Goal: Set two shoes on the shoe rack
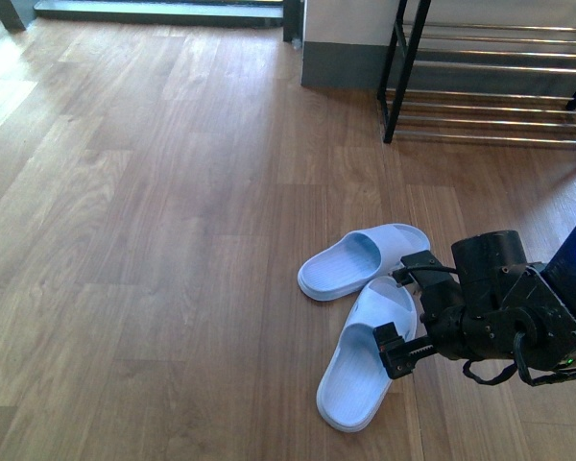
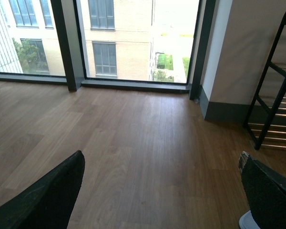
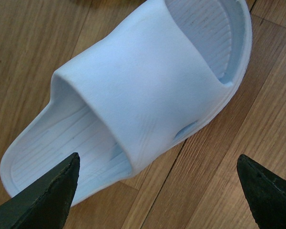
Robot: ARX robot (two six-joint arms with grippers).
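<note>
1. Right gripper [image 1: 400, 309], wide apart and empty, hangs over the nearer pale blue slide [image 1: 357, 370].
2. Second slide [image 1: 357, 259] lies just beside it; both are well short of the cropped shoe rack [image 1: 490, 94].
3. Left gripper [image 2: 162, 191]: wide apart, empty.

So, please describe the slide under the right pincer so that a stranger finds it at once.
From the shoe rack at the far right, come toward the robot across the wood floor to two pale blue slides. It is the nearer slide, by the open right pincer; the other slide lies crosswise behind it.
</note>
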